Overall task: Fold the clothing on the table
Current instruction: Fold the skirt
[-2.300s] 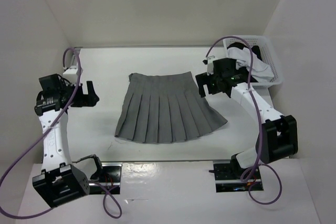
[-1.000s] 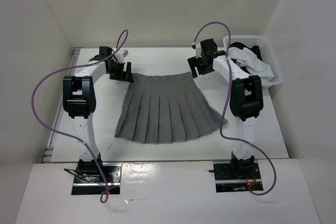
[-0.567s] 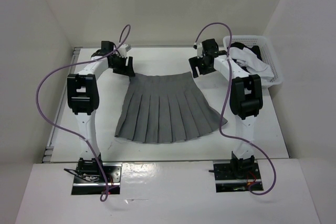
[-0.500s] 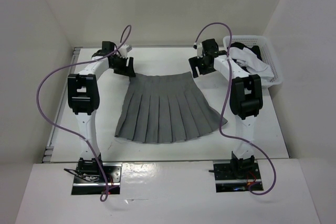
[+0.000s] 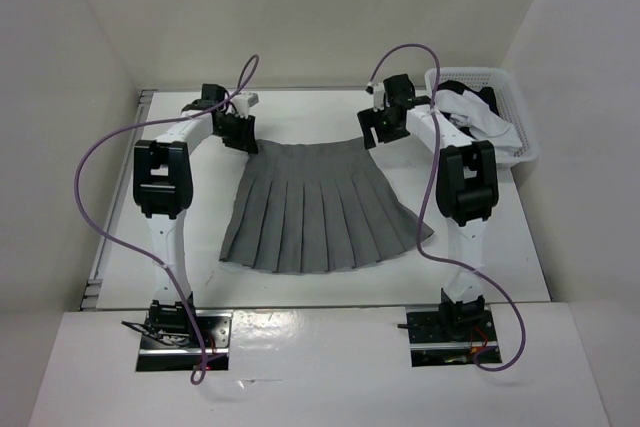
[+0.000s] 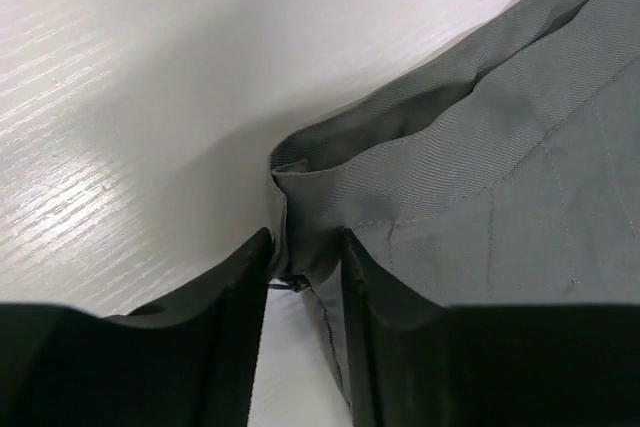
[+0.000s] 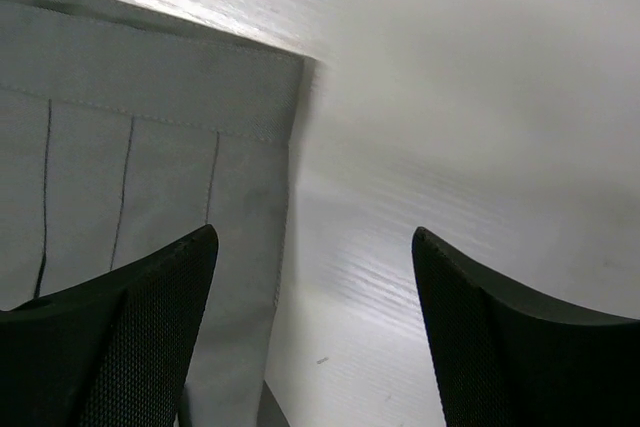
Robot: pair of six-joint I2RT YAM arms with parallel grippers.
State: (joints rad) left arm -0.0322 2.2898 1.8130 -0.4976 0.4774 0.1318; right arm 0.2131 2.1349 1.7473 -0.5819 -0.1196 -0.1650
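1. Near edge: both arms reach away across the table (image 5: 520, 257) toward its far half.
2. The clothing (image 5: 320, 207) lies flat in the middle of the table, pleats running near to far. Its wide hem (image 5: 320, 265) is on the near side and its narrower waistband (image 5: 305, 146) on the far side. No fold has been made yet.
3. Far left corner of the waistband: the left gripper (image 5: 240, 134) is down on it. In the wrist view its fingers (image 6: 235, 317) are drawn close, and a bunched fold of grey cloth fills the gap and touches both. I judge this a pinch on the corner.
4. Far right corner of the waistband: the right gripper (image 5: 372, 132) is spread wide and has hold of nothing. In its wrist view one finger (image 7: 140, 317) is over the cloth and the other is over bare table, with the corner's edge between them.
5. Step in hand, as I judge it: grasp both waistband corners before any lift.
   - Bring the right fingers lower so they straddle the band, not just its edge, then close.
   - Take both layers of the band, or the thin cloth may peel apart.
   - Hold off lifting the left corner until the right one is gripped, or the pleats will skew.
6. Far right: a white basket (image 5: 525, 152) holds a white-and-black garment (image 5: 470, 112), just beyond the right arm. Keep the arm clear of it.
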